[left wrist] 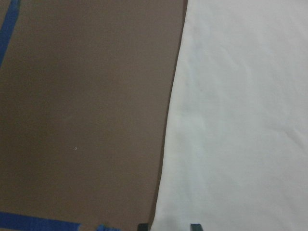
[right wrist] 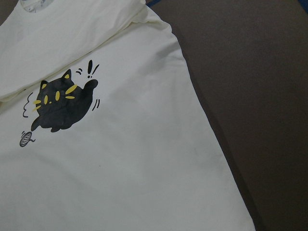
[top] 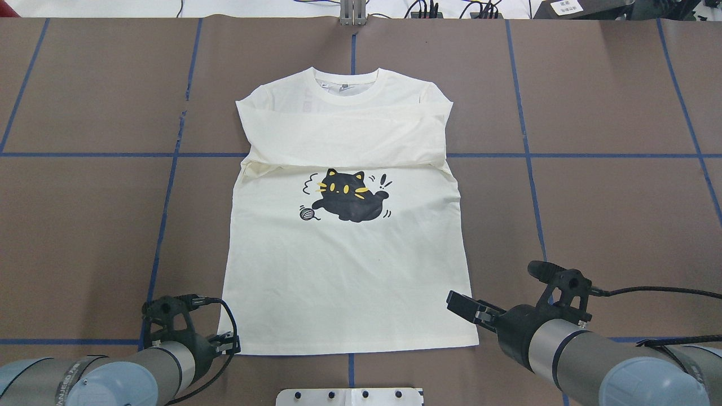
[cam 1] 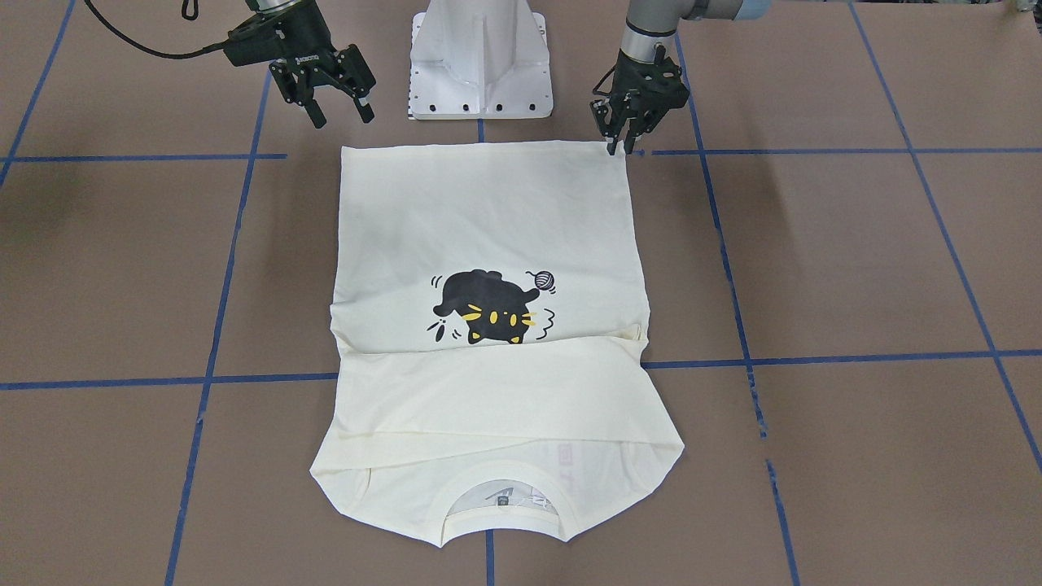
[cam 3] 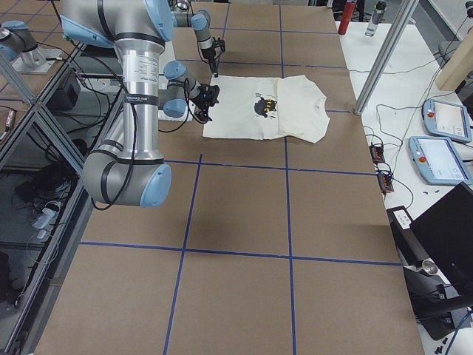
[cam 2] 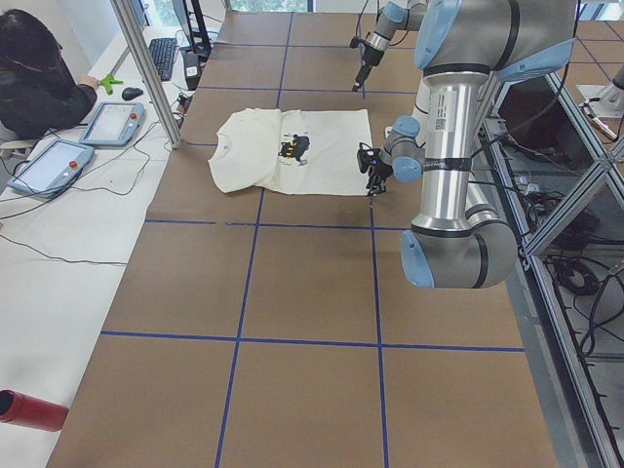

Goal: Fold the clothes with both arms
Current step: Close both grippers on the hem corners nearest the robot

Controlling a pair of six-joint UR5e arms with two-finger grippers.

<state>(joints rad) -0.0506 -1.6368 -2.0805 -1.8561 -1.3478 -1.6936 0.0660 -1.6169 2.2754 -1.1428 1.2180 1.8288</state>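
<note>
One T-shirt (top: 344,282) lies flat on the tabletop (top: 84,225), cat print (right wrist: 57,103) up, sleeves folded across the chest. At one hem corner, the left end effector (cam 1: 619,148). The left wrist and front views show its tips apart, astride the cloth edge. By the other corner, the right end effector (cam 1: 343,120) hangs with fingers spread.

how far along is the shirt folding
Done: both sleeves lie folded across the chest of the T-shirt. In hand: the left gripper is down at one bottom corner, jaws apart; the right gripper hangs open near the other. Left: gripping the hem and folding the body, which lies flat.
</note>
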